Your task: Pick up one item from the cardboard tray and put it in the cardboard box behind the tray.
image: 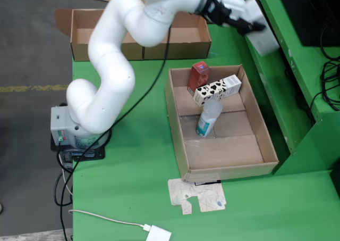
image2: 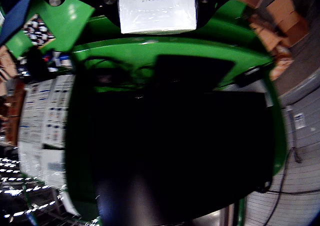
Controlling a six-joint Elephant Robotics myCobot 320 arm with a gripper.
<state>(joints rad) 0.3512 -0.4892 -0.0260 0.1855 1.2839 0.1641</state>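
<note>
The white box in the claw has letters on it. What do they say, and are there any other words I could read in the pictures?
"d'Alba" is on the white box held in the claw.
A smaller line under it: too blurred to read.
Cow-patterned carton, red box and bottle in the cardboard tray: print too small to read.
White sheets at the left of the claw's view: too blurred to read.

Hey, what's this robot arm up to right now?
The white arm is holding a white box in its claw, lifted to the upper right in the fixed view, away from the tray. The wrist view shows that box labelled d'Alba. A red carton, a cow-print carton and a bottle remain in the tray. The cardboard box sits behind.
</note>
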